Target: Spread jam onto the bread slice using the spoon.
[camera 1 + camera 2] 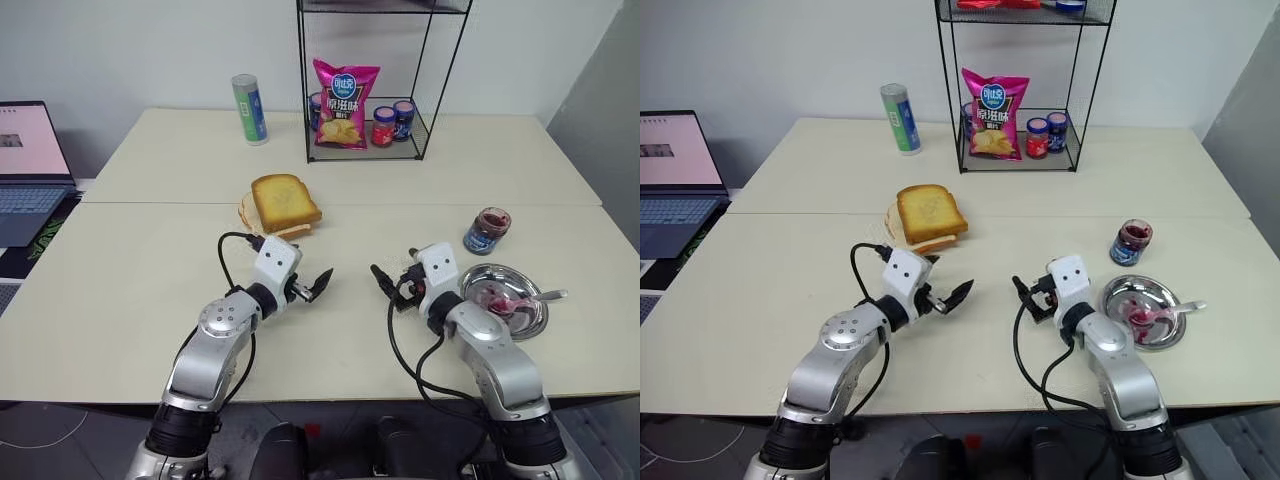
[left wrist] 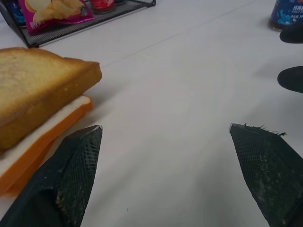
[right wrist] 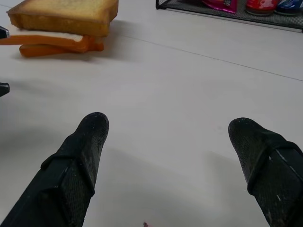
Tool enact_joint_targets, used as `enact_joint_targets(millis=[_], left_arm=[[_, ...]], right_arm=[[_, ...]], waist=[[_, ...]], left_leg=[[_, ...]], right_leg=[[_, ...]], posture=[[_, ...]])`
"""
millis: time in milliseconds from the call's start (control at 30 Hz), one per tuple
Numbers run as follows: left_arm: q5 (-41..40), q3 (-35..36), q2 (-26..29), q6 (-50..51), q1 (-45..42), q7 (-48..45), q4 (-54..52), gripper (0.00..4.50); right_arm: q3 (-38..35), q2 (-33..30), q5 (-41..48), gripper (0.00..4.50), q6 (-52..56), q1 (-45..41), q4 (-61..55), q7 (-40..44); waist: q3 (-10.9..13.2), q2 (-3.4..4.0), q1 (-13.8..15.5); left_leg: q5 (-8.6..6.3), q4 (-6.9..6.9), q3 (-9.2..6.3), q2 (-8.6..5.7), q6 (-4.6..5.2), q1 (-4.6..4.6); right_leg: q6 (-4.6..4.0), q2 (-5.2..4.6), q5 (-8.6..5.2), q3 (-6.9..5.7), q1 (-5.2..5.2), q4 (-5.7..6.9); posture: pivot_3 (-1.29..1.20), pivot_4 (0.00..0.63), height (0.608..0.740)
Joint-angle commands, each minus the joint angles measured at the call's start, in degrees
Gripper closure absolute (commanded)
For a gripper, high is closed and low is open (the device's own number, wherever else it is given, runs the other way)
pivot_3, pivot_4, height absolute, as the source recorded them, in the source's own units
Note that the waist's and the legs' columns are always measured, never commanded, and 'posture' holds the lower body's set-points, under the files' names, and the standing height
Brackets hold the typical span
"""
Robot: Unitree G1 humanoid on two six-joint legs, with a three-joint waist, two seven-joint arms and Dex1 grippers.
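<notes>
Left eye view: bread slice (image 1: 285, 201) tops a thinner slice (image 1: 262, 221) mid-counter (image 1: 120, 290), beyond the left tool (image 1: 318, 285), whose jaws gape empty. Right tool (image 1: 390, 284), likewise spread and empty, hovers beside the metal dish (image 1: 535, 318) holding the spoon (image 1: 528, 301) and jam (image 1: 495, 295). An open jar (image 1: 488, 230) stands behind the dish near the counter's right edge. Bare counter lies between both tools.

Left wrist view: bread sits just past one fingertip (image 2: 85, 146).

Right wrist view: open counter ahead.
</notes>
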Motion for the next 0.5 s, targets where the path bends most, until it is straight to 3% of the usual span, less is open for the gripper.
enact_joint_targets(millis=[33,367,500], left_arm=[[-0.42,-0.15,-0.05,-1.12,-0.36,-0.49,-1.50,0.00],[-3.40,1.30,2.09,-0.03,-0.59,-4.30,-4.51,0.00],[-2.65,7.86,2.80,-0.73,-5.03,0.39,-1.10,0.00]], right_arm=[[-0.26,-0.40,0.28,0.07,-0.98,0.81,-2.79,0.42],[-0.82,-2.32,1.73,0.07,-1.90,1.72,-3.00,3.29],[-1.19,-1.31,3.82,0.07,-1.07,-1.16,-2.82,4.56]], waist=[[0.00,0.00,-0.01],[0.00,0.00,-0.07],[0.02,-0.01,-0.05]], left_leg=[[0.00,-0.01,0.00,0.00,0.00,0.00],[0.00,0.02,0.00,0.00,0.00,0.00],[0.00,0.01,-0.02,0.01,0.00,0.00]], right_leg=[[0.00,0.00,0.00,0.00,0.00,0.00],[0.00,0.00,0.00,0.01,0.00,0.00],[-0.01,0.01,-0.01,-0.01,0.00,0.01]], posture=[[0.00,0.150,0.740],[0.00,0.150,0.740],[0.00,0.150,0.740]])
